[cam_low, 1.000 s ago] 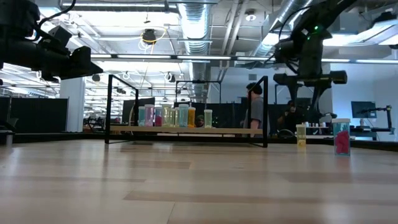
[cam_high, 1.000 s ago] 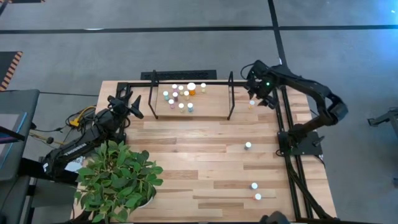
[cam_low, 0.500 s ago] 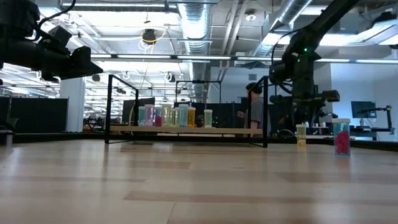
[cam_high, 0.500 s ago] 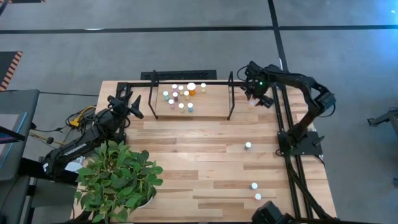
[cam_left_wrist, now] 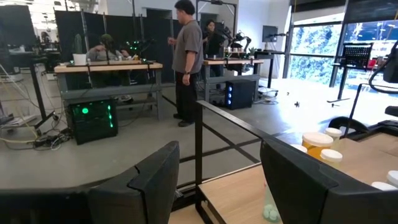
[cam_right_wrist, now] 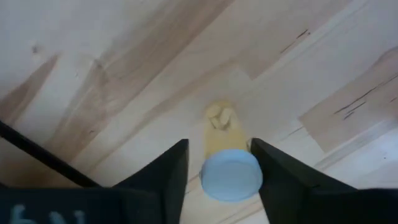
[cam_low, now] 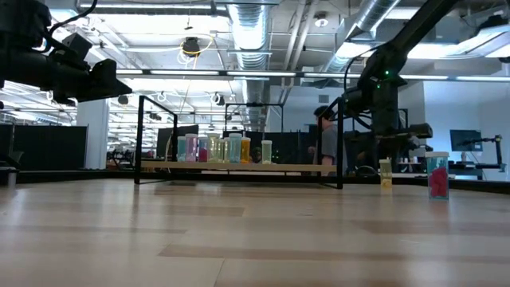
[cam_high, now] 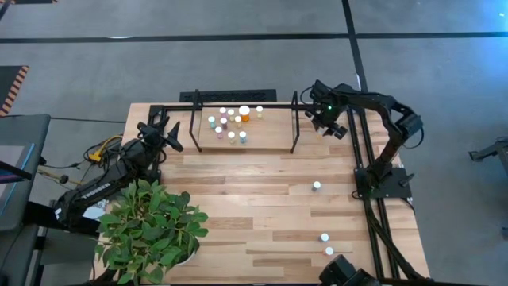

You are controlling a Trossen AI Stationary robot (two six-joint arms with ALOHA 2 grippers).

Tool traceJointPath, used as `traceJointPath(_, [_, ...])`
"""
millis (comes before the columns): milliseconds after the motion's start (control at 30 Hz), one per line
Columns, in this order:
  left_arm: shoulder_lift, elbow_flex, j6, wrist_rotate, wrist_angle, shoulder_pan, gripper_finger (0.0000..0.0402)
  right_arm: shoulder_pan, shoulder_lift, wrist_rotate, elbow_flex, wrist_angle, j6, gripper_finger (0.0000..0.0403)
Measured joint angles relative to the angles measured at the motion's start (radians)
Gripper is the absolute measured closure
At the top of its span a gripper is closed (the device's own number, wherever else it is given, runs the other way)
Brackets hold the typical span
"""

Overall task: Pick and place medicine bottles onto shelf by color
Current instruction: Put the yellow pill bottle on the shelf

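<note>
Right fingers (cam_right_wrist: 219,163): closing around a yellowish bottle (cam_right_wrist: 225,163) with a pale cap, standing on the surface (cam_high: 262,191) just right of the shelf (cam_high: 244,141).
Left fingers (cam_left_wrist: 217,180): part open, empty, raised left of the shelf.
Shelf: a cluster of bottles (cam_high: 232,124) on it.
Open room: three bottles (cam_high: 317,186) stand, two close together and one apart, on bare surface toward the right edge.

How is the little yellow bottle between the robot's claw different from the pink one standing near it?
The yellow bottle is smaller and slimmer; the pink bottle is taller and wider. The yellow one sits between the right claw's fingers; the pink one stands alone, untouched. Both stand upright on the table, outside the shelf.
</note>
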Motion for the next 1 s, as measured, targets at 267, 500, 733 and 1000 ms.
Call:
traceJointPath(267, [0.0,0.0,0.0,0.0,0.0,0.0,0.0187,0.0,0.005,-0.001,0.0,-0.002,0.0,0.0289])
traceJointPath(500, [0.0,0.0,0.0,0.0,0.0,0.0,0.0187,0.0,0.003,-0.017,0.0,-0.011,-0.003,0.0271])
traceJointPath(733, [0.0,0.0,0.0,0.0,0.0,0.0,0.0188,0.0,-0.064,-0.024,0.0,-0.051,-0.026,0.0252])
traceJointPath(1000, [0.0,0.0,0.0,0.0,0.0,0.0,0.0188,0.001,-0.231,-0.015,0.0,-0.116,-0.014,0.0285])
